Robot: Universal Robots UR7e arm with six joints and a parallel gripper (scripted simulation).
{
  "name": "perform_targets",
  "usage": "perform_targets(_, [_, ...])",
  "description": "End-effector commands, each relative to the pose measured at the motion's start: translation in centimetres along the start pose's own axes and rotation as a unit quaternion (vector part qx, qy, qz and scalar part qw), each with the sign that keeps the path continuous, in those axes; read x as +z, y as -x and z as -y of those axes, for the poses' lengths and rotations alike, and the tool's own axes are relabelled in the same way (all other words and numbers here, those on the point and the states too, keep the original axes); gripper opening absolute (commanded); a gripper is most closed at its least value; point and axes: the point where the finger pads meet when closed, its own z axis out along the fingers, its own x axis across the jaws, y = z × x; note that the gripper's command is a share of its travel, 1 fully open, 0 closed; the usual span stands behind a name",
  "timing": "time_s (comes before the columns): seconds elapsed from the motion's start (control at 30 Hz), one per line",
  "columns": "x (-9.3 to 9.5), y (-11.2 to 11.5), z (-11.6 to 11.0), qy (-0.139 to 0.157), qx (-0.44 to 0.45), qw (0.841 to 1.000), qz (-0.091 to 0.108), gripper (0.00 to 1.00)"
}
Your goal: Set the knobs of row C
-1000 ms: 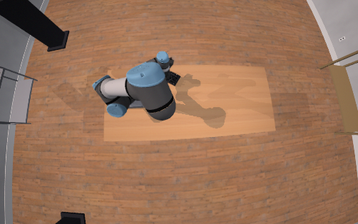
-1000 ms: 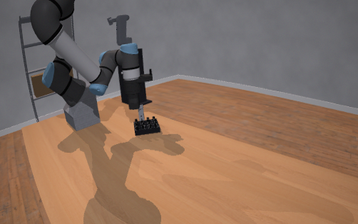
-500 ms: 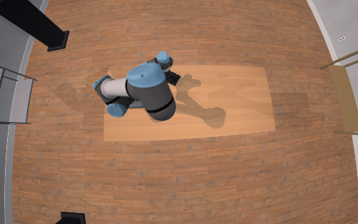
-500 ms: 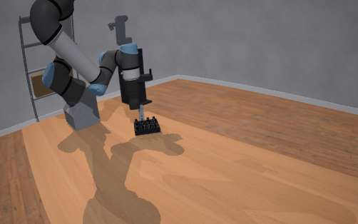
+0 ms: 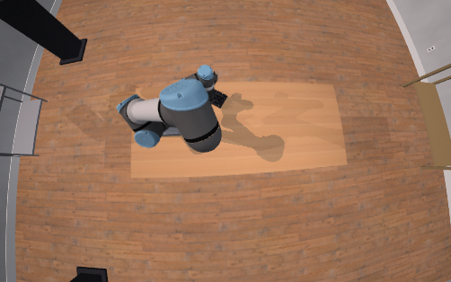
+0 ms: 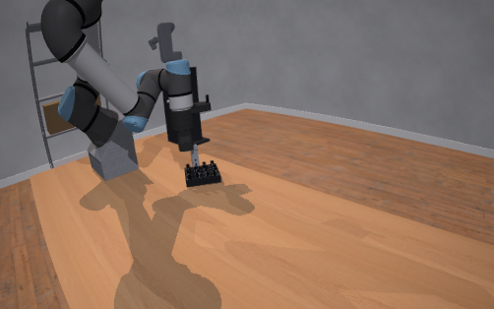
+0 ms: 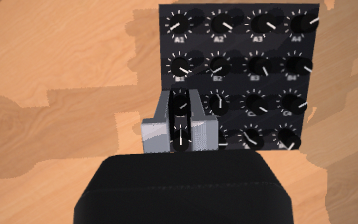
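Knob box [image 7: 239,46] presents with its printed names upright and row A uppermost. Gripper [image 7: 180,105] is closed on knob C1 [image 7: 180,104], one finger at each side; C1's white line runs up and right, whereas that of A1 [image 7: 179,23] runs down and left. C2 [image 7: 219,104] points up, A2 [image 7: 220,24] down and right. Lines of C3 [image 7: 255,104] and A3 [image 7: 260,24] both slope down and right; those of C4 [image 7: 291,104] and A4 [image 7: 301,23] slope up and right.
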Motion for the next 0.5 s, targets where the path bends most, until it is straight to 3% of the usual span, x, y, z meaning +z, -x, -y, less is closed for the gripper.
perform_targets(0.0, [0.06, 0.09, -0.16, 0.001, -0.003, 1.000, 0.001, 0.30])
perform_targets(0.43, [0.05, 0.09, -0.16, 0.001, -0.003, 1.000, 0.001, 0.30])
perform_targets(0.47, [0.05, 0.09, -0.16, 0.001, -0.003, 1.000, 0.001, 0.46])
